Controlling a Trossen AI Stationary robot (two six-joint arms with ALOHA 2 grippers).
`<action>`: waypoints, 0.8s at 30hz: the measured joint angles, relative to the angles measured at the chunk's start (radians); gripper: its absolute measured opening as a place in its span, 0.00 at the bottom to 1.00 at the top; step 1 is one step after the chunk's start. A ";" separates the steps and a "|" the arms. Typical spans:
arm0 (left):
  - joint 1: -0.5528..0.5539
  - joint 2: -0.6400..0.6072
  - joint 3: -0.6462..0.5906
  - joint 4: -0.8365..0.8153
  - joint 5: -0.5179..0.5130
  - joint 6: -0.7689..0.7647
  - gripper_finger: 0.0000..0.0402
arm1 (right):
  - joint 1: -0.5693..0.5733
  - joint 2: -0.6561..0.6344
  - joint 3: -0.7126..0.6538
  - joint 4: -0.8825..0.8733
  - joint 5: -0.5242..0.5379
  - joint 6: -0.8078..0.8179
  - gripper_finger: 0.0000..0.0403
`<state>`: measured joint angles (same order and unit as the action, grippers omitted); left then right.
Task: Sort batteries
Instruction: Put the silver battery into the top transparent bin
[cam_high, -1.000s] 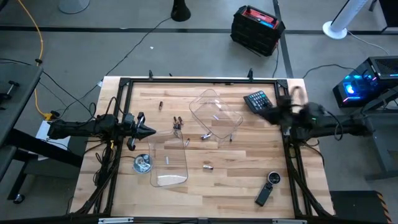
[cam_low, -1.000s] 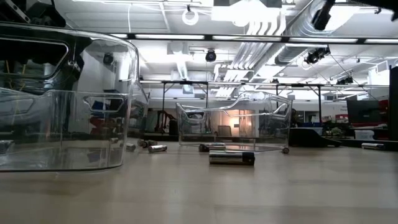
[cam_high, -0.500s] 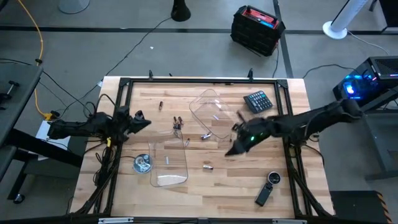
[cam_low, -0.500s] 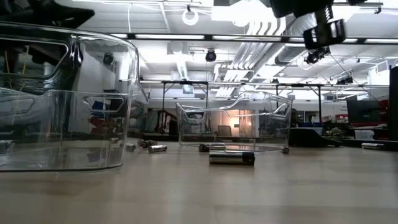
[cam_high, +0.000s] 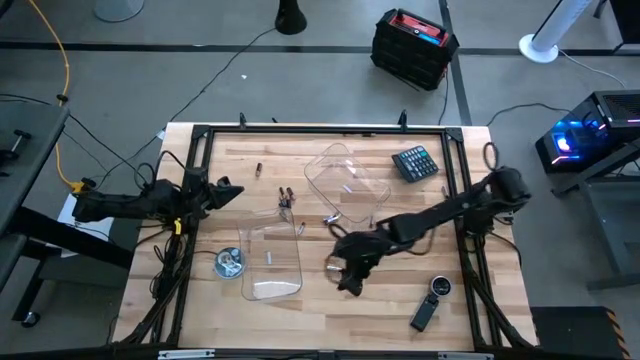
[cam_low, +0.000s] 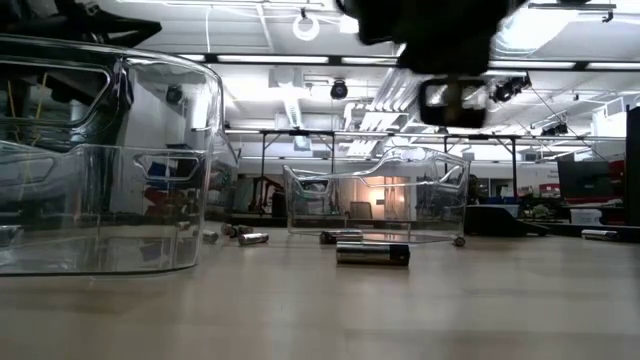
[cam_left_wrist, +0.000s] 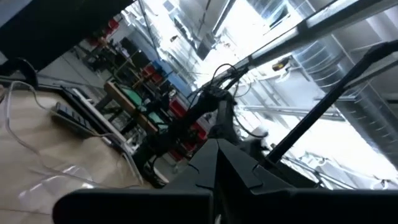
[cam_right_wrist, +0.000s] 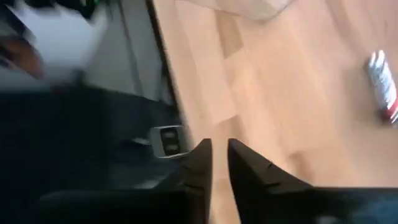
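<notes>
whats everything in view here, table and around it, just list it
table: one, light wood with a black frame, centre
clear trays: two, transparent; one tilted toward the far side, one near the left front
batteries: several, silvery or dark, loose between the trays and near the far-left corner; one inside the nearer tray
metal dish: one, shiny, left of the nearer tray
keypad: one, black, far right
oblong gadget: one, black, front right
round object: one, dark, just above the gadget
toolbox: one, black and red, on the floor beyond the table
left gripper: dark, shut, left edge
right gripper: dark, slightly open, empty, mid-table front
</notes>
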<state>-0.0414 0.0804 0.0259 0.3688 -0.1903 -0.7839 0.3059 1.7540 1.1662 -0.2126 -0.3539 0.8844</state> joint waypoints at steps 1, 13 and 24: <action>0.000 0.009 0.008 0.001 -0.002 0.000 0.00 | -0.007 0.029 0.042 -0.071 0.003 -0.083 0.17; 0.000 0.047 0.032 -0.006 -0.006 0.000 0.00 | -0.009 0.269 0.312 -0.414 0.241 -0.569 0.37; 0.000 0.048 0.033 -0.086 -0.007 0.087 0.00 | -0.004 0.372 0.313 -0.426 0.361 -0.375 0.37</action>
<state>-0.0414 0.1284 0.0586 0.2831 -0.1968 -0.6972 0.3016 2.1263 1.4790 -0.6384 0.0071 0.5095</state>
